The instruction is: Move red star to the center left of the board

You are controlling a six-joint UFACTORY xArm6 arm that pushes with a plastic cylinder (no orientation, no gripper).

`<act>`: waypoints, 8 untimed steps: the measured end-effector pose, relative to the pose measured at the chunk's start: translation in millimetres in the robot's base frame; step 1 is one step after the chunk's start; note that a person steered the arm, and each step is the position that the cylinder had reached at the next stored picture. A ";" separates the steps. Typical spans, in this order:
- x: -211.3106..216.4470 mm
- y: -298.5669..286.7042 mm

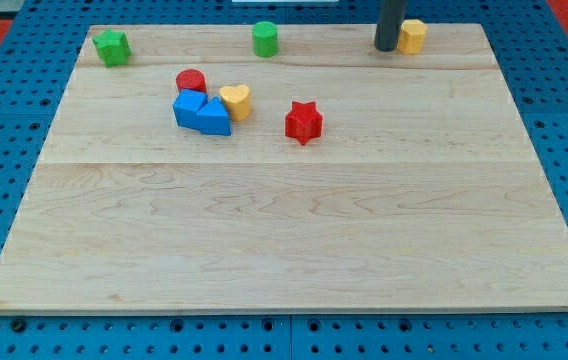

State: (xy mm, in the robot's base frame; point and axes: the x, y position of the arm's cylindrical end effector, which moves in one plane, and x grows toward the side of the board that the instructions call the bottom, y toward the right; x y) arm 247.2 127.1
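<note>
The red star [304,121] lies on the wooden board [294,230], a little above the middle and slightly to the view's right of centre. My tip [386,47] rests near the board's top edge, up and to the right of the red star and well apart from it. It stands just left of a yellow hexagonal block [412,35], close to or touching it.
A red cylinder [191,81], a blue block pair [201,112] and a yellow heart [235,100] cluster left of the red star. A green cylinder [265,38] sits at top centre. A green star-like block [112,47] sits at the top left corner.
</note>
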 end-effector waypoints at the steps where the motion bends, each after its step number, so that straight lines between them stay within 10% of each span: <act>1: 15.3 -43.5; 4: 46.1 -174.2; 6: 78.8 -61.9; 8: 138.4 -115.9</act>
State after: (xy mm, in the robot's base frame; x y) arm 385.7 11.2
